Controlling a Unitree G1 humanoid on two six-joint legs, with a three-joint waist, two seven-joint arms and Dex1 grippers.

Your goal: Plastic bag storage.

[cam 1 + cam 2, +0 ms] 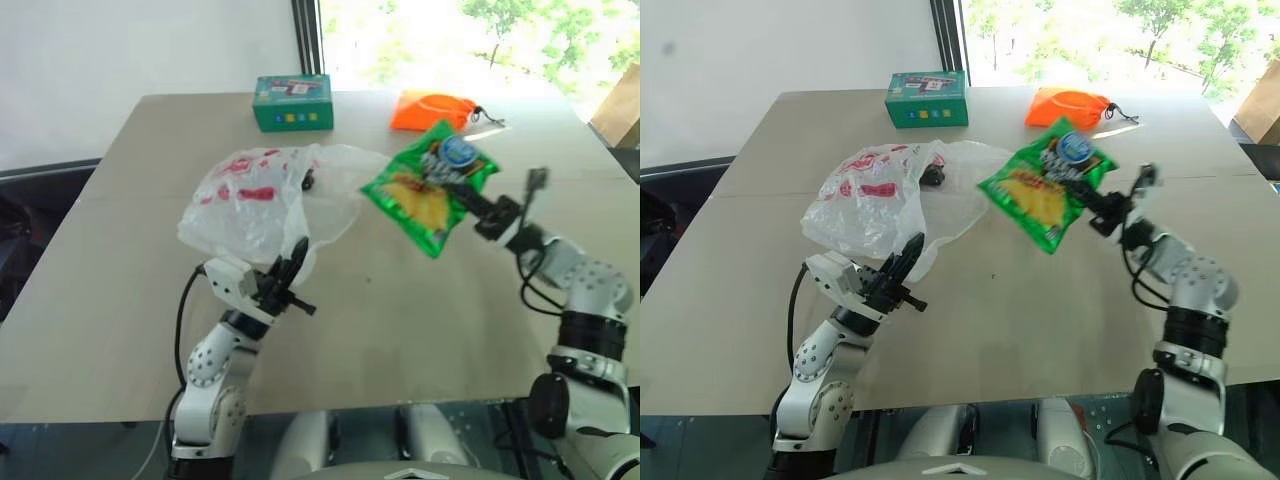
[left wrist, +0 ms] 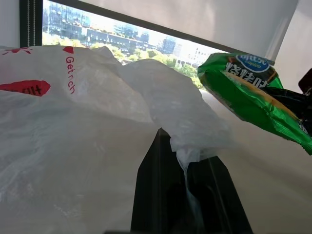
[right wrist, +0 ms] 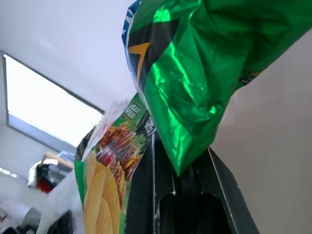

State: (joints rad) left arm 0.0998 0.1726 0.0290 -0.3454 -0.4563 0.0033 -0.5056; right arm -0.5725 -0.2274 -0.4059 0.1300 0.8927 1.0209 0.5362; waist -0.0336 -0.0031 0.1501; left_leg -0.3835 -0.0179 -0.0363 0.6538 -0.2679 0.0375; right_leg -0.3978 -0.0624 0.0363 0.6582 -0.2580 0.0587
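Crinkly translucent film of the plastic bag (image 1: 255, 200) was pinched at its near edge by the left hand (image 1: 290, 275), the rest billowing over the tan worktop (image 1: 400, 320). The right hand (image 1: 480, 212) was clenched on a glossy green snack packet (image 1: 430, 188), held above the worktop just beside the bag. Farther back lay a soft orange pouch (image 1: 432, 108) and a green box (image 1: 292, 102).

The plastic bag (image 1: 255, 200) lies on the worktop (image 1: 420, 320) just beyond the left hand (image 1: 292, 272); the snack packet (image 1: 430, 188) hangs from the right hand (image 1: 478, 208), beside the bag.
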